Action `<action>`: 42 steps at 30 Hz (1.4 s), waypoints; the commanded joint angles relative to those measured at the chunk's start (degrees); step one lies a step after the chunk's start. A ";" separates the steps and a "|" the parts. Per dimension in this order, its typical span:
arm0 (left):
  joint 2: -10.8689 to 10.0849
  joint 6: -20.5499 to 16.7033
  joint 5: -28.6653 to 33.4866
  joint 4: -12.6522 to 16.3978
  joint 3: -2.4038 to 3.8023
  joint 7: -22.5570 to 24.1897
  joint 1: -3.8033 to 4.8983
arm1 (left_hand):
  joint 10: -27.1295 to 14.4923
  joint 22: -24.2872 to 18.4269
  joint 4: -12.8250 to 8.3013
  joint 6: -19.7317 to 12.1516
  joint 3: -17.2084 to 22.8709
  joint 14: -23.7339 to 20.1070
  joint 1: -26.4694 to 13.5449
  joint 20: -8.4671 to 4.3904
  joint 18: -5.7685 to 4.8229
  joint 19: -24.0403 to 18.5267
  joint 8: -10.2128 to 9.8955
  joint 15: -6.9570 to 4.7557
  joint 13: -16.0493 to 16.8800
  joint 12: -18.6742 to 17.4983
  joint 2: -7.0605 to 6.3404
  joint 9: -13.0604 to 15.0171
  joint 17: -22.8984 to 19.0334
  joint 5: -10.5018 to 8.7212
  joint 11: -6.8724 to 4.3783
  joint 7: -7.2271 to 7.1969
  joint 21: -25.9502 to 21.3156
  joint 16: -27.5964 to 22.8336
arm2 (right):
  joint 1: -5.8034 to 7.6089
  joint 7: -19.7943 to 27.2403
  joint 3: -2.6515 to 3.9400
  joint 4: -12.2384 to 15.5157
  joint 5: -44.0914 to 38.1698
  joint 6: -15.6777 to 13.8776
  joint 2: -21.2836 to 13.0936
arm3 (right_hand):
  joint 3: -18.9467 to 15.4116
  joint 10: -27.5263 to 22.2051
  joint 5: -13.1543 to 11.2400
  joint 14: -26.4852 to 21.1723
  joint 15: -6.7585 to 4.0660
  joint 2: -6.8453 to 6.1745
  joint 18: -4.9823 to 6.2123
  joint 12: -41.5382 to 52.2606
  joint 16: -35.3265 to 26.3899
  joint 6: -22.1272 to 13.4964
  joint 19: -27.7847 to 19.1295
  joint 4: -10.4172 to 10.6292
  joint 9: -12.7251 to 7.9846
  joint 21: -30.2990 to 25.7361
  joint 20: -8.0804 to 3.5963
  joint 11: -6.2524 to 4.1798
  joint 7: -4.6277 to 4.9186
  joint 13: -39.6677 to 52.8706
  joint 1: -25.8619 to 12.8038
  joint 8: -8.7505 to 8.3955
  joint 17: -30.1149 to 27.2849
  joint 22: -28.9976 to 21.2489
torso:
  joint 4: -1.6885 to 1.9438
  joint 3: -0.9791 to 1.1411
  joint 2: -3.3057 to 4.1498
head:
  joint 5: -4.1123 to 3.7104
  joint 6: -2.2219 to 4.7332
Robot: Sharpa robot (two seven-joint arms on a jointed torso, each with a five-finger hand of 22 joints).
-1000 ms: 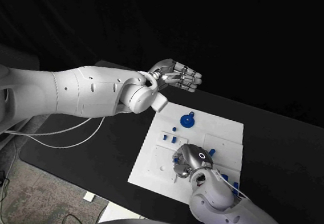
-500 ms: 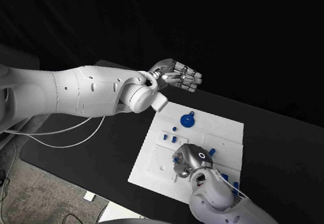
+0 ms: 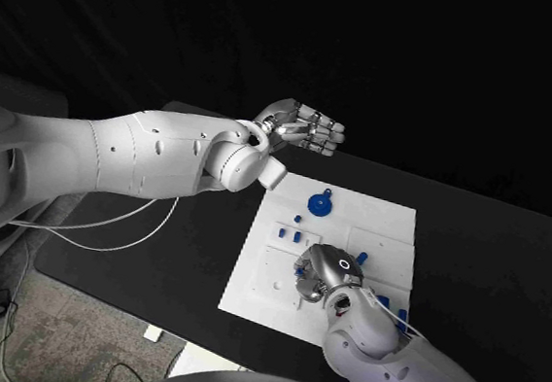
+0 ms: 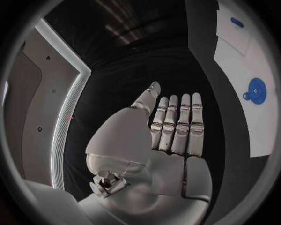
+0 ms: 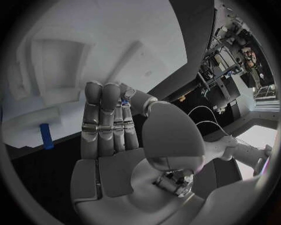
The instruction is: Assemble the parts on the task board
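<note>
Left hand (image 3: 304, 127) raised, fingers curled on nothing, right hand (image 3: 324, 270) over task board (image 3: 382, 223) (grip unclear).

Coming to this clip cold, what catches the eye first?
The white task board in the middle of the black table, dotted with small blue parts, chiefly a round blue gear near its far end. The right hand is low over the board's middle, while the left hand is raised beyond the board's far edge, holding nothing.
</note>
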 commanded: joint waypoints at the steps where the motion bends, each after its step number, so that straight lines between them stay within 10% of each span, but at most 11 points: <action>1: 0.06 0.80 -0.25 0.18 0.04 0.26 0.07 | -0.30 -0.07 -0.01 0.09 -0.35 -0.31 0.40 0.34 0.54 0.13 0.00 0.13 -0.05 0.13 0.03 0.00 -0.08 -0.37 -0.07 0.01 0.27 -0.26 | -0.52 0.11 -0.43 -0.25 0.30 2.80 0.07 | -0.29 -0.15 0.10 -0.26 0.12 0.46 0.59 -0.08 -0.38 0.23 2.14 -0.19 0.06 -0.20 0.10 -0.02 0.31 0.04 0.03 0.18 0.06 1.05 | 0.01 -0.02 -0.01 | 0.01 -0.01; 42: 0.03 0.97 -0.35 0.16 0.03 -0.07 0.07 | -0.85 -0.09 0.05 -0.03 -0.73 -0.68 0.55 0.48 0.69 0.12 0.00 0.28 -0.05 0.13 -0.02 0.00 -0.08 -0.38 0.11 0.06 0.26 -0.27 | -0.53 0.22 -0.90 -0.02 0.32 1.97 -0.22 | -0.31 -0.78 0.15 -0.22 0.27 0.07 0.90 -0.09 -0.65 -0.29 2.15 -0.13 0.03 -1.10 0.30 0.19 0.48 0.04 0.05 0.18 -0.27 0.89 | 0.01 -0.02 -0.02 | 0.13 -0.38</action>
